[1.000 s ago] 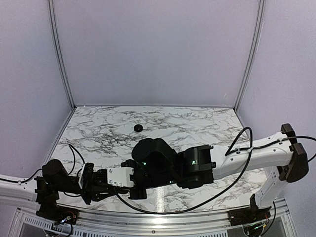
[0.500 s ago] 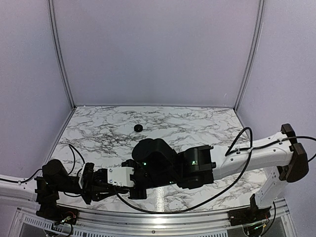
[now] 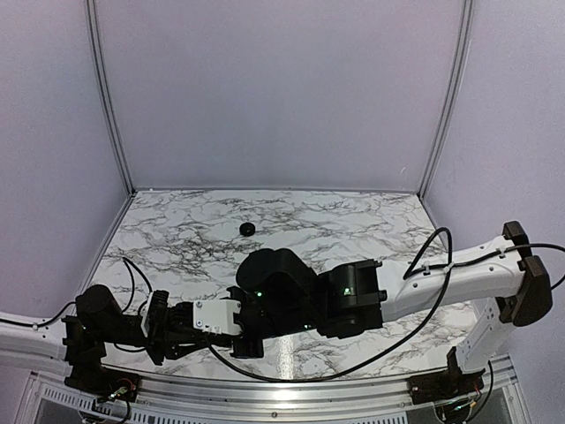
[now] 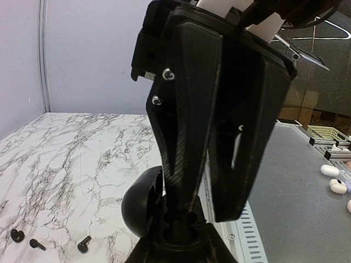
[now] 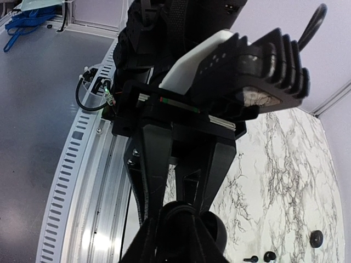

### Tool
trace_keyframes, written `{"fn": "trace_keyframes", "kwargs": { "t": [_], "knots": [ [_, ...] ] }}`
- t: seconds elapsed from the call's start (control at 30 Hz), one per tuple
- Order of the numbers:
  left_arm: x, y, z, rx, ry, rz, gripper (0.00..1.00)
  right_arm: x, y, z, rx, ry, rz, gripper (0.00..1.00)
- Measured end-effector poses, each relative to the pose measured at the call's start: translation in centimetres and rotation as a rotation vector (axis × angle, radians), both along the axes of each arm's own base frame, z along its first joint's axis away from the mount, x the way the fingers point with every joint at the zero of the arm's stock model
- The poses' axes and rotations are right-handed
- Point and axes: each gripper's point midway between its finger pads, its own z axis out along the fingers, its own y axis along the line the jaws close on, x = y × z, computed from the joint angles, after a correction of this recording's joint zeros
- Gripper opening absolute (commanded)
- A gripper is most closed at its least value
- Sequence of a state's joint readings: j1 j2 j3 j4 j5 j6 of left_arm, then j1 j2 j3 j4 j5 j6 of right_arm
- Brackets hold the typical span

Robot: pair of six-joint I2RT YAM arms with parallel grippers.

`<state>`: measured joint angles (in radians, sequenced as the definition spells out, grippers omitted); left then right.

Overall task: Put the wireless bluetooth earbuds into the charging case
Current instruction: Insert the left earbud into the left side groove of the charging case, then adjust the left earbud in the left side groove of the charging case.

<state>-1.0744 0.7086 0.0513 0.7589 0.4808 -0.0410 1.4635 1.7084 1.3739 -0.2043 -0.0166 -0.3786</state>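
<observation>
Counts:
- arms: 2, left arm and right arm
- disc: 1, black, near the far edge of the table
- earbuds: 3 tiny black pieces in the left wrist view. The right wrist view shows 2 tiny ones plus 1 rounder piece; can't tell if they're the same items.
- case: 1, black, rounded
- white ovals: 3, off the table past its near edge, one cut by the frame
- basket: 1
</observation>
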Motion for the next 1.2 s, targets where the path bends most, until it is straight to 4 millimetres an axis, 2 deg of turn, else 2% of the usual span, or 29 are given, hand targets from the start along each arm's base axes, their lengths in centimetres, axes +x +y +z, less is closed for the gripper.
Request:
{"fn": "trace_keyframes", "kwargs": {
  "t": [0.13, 0.33, 0.57, 0.73, 1.0, 1.2],
  "knots": [
    [0.1, -0.1, -0.3, 0.009, 0.005, 0.002, 0.0, 0.0, -0.3, -0.2, -0.016, 0.012, -0.006, 0.27],
    [0.1, -0.1, 0.2, -0.011, -0.008, 0.003, 0.0, 0.4, -1.2, 0.8, -0.009, 0.005, -0.039, 0.26],
    [0.2, -0.1, 0.3, -0.013, -0.011, 0.008, 0.0, 0.8, -1.8, 2.1, 0.017, 0.015, -0.07, 0.15],
    [0.3, -0.1, 0.3, -0.013, -0.011, 0.016, 0.0, 0.8, -2.0, 1.7, -0.001, 0.024, -0.075, 0.1],
    [0.6, -0.1, 0.2, -0.008, -0.015, 0.03, 0.0, 0.8, -2.2, 1.0, -0.025, 0.033, -0.079, 0.09],
    [0.7, -0.1, 0.1, -0.005, -0.016, 0.037, 0.0, 0.8, -1.8, -0.8, -0.061, 0.044, -0.082, 0.09]
  ]
}}
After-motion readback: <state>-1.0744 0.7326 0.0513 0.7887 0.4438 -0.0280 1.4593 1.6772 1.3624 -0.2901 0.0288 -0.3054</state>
